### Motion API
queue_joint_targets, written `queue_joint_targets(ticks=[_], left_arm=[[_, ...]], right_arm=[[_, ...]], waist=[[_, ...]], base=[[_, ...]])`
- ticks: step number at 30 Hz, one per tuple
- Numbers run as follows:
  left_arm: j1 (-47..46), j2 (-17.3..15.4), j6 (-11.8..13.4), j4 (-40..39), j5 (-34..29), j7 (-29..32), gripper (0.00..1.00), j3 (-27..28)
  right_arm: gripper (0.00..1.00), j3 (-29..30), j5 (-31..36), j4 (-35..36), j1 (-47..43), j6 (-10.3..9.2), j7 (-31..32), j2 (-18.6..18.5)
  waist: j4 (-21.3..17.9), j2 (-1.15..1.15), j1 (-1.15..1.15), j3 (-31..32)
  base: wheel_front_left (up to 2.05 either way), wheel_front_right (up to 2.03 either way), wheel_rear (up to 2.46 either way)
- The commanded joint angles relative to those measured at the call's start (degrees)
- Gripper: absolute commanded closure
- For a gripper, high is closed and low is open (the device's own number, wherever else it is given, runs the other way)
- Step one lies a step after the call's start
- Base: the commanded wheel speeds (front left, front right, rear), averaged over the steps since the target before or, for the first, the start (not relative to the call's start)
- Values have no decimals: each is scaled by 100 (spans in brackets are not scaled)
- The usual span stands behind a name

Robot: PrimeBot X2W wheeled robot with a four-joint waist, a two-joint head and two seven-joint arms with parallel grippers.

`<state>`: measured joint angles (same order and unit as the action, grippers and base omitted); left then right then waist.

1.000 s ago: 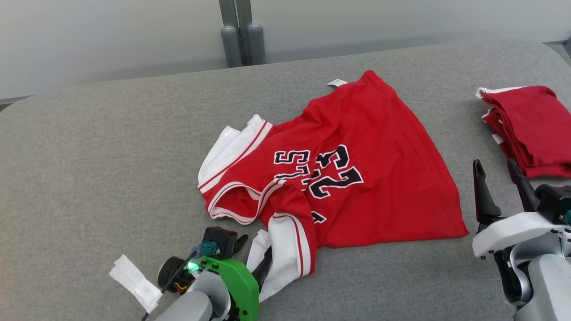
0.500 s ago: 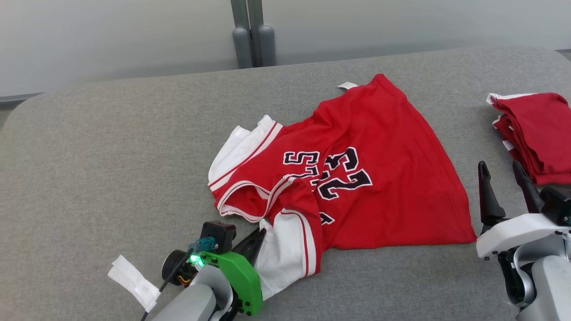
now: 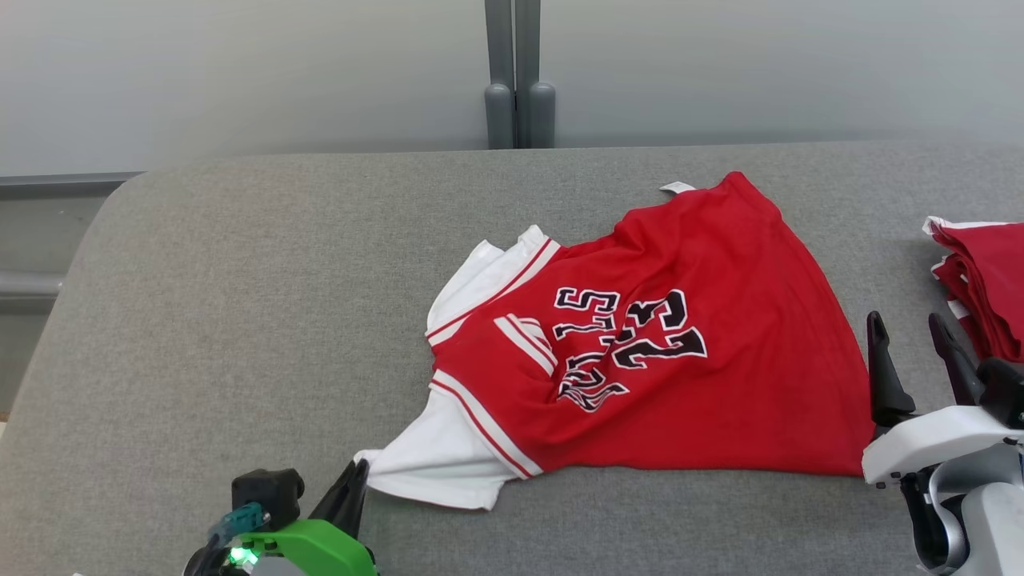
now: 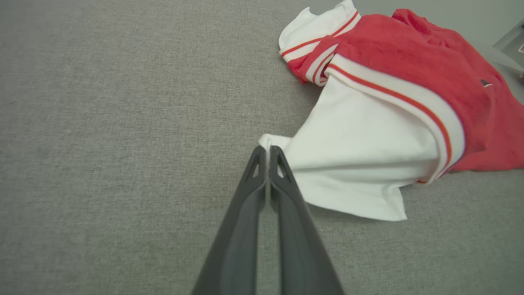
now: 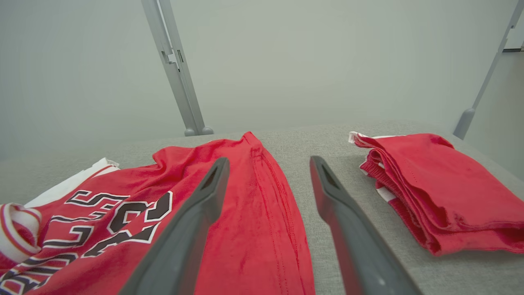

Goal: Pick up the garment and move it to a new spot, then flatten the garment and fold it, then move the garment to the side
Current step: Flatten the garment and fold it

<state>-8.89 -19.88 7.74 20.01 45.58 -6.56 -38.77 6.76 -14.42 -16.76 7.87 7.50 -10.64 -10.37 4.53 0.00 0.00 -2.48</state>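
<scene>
Since a second ago the left hand has clamped shut and drawn one white sleeve out toward the left of the surface. Before, that sleeve lay doubled over the front of the garment. The head camera has swung too, so the whole scene sits differently in its view.

From the left wrist, the hand's two dark fingers are pressed together, with the sleeve's corner pinched at their tips. The cloth fans out from there, lying low on the grey surface.

The garment is a red jersey with black, white-edged numerals. It lies spread across the middle of the surface, reaching toward the right edge, its hem toward the right and the second white sleeve toward the far edge. A small white label sticks out at its far corner.

The right hand hangs near the right edge with its fingers well apart, grasping nothing. In its own wrist view the hand is over the garment's hem side. A folded red stack lies just beyond it at the right edge, apart from the garment.
</scene>
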Motion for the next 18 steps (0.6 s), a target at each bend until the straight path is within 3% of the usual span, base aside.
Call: queue_joint_targets(ticks=[1, 6, 11, 12, 14, 18], left_arm=[[171, -122, 165, -259, 41, 53, 100, 93], [675, -442, 722, -916, 298, 203, 100, 443], [1028, -530, 913, -1063, 499, 515, 100, 446], [1068, -511, 902, -1087, 554, 583, 71, 425], [1131, -531, 899, -1090, 592, 709, 0, 355], [1037, -624, 1023, -1210, 420, 557, 0, 424]], right_arm=[[0, 30, 29, 28, -77, -2, 22, 4], [0, 15, 48, 83, -78, -2, 60, 45], [0, -4, 32, 97, -100, -2, 77, 33], [0, 1, 26, 98, -105, -2, 78, 26], [0, 12, 23, 95, -119, -2, 96, 18], [0, 19, 31, 104, -136, -2, 109, 10]], waist=[[40, 0, 0, 32], [5, 0, 0, 28], [-49, 0, 0, 17], [-53, 0, 0, 12], [-56, 0, 0, 9], [-63, 0, 0, 26]], base=[[0, 0, 0], [0, 0, 0], [0, 0, 0], [0, 0, 0], [0, 0, 0], [0, 0, 0]])
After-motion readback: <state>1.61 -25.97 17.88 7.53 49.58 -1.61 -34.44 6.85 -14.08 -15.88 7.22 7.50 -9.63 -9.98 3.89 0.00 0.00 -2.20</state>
